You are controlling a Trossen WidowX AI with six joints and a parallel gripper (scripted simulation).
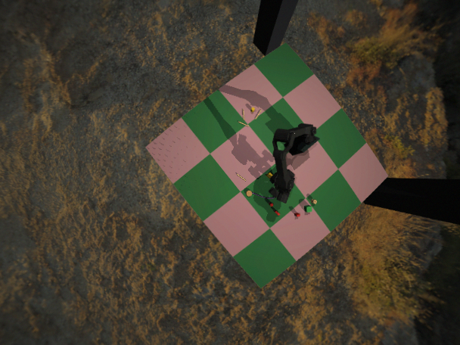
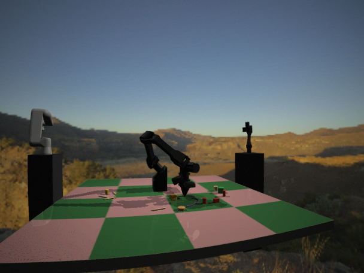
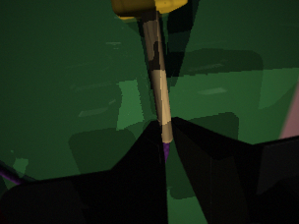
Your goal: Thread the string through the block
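In the wrist view, the thin wooden stick is gripped near its string end by the end effector, its far end set at the yellow block, while the purple string is led to the round wooden button on the desk.

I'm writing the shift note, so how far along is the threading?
Done: the gripper has the string's stick.
In hand: the stick's far end meets the yellow block in the wrist view; entry into the hole can't be confirmed.
Left: pulling string through, laying the stick down, opening.
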